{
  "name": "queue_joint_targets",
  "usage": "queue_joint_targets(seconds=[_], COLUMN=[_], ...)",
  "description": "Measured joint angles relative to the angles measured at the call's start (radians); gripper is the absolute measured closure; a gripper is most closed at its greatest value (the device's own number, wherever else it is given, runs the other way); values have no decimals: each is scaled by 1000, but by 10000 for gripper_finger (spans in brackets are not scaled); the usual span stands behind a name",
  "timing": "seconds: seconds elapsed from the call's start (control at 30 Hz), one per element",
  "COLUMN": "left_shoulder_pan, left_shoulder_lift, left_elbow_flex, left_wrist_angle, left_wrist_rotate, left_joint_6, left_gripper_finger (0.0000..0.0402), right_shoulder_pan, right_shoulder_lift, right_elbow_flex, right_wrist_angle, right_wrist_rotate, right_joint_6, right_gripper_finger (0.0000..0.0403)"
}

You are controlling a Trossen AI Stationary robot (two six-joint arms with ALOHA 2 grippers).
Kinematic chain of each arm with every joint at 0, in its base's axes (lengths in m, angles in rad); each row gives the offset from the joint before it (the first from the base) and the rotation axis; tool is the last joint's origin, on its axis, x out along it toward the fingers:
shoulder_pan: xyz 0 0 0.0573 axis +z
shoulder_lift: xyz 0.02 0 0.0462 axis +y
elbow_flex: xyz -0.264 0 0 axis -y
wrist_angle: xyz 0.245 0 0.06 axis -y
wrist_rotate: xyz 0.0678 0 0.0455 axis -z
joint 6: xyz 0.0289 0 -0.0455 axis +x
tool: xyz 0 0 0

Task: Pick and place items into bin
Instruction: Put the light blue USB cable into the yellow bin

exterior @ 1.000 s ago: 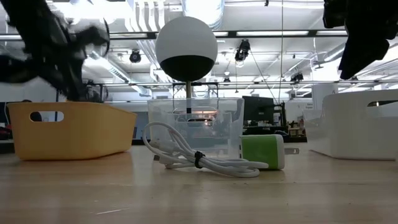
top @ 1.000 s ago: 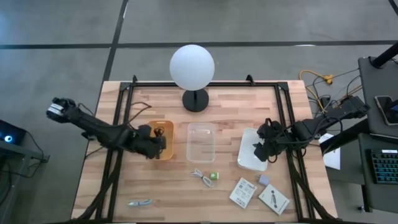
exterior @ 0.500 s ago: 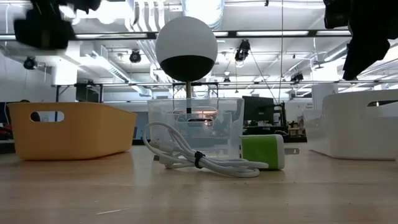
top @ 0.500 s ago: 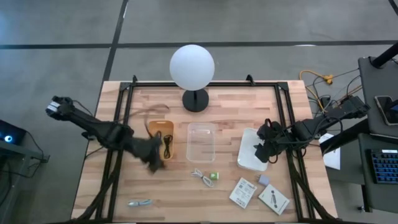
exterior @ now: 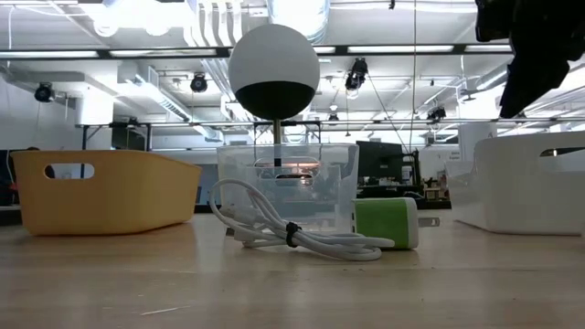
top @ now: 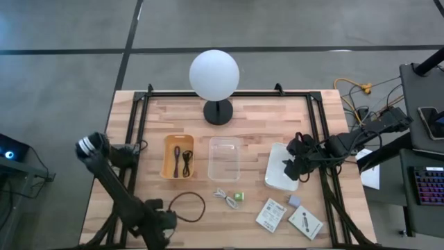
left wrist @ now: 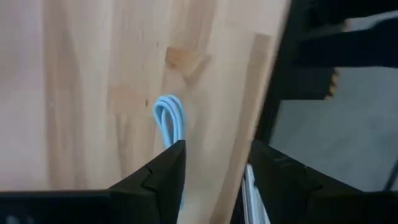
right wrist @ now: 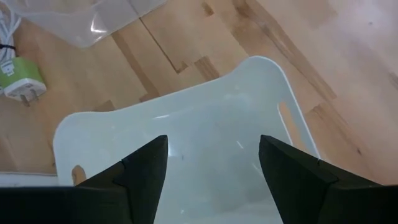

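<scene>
While the right gripper (top: 294,169) hangs with fingers spread and empty over the white bin (top: 279,167) near the table's (top: 257,118) right edge, the left gripper (left wrist: 211,180) sits at the front-left corner, fingers apart, right over a light blue cable (left wrist: 170,118). Nothing's grabbed. Black cables (top: 182,161) are in the yellow bin (top: 168,147). White cable (top: 225,197) and green cube (top: 238,198) lie near the front edge, just in front of the clear bin (top: 225,158), with packets (top: 271,214) toward the front-right corner.

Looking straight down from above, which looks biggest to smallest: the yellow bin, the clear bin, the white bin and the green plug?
1. White bin and clear bin: too alike to rank.
2. Yellow bin, slightly smaller.
3. Green plug, by far the smallest.
</scene>
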Motion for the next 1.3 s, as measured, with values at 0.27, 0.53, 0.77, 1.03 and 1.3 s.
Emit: queue_joint_targets(seconds=[0.27,0.53,0.77,1.03,1.3], left_shoulder_pan=[-11,-5,1,78,246], left_shoulder_lift=[132,136,126,-59,-505], left_elbow_flex=[-4,-76,-128,-121,-142], left_wrist_angle=[-4,20,102,80,-157], left_wrist_rotate=[-63,-64,-54,-77,-625], left_joint_6=[-117,-116,-56,-202,-593], left_gripper_finger=[171,195,343,398,401], right_shoulder_pan=[0,0,0,0,0], right_shoulder_lift=[0,0,0,0,0], right_elbow_flex=[-12,-12,-12,-12,-12], right_wrist_angle=[0,1,0,1,4], right_wrist_rotate=[1,-10,-10,-9,-3], right_joint_6=[7,12,11,4,32], right_gripper_finger=[165,165,165,165,165])
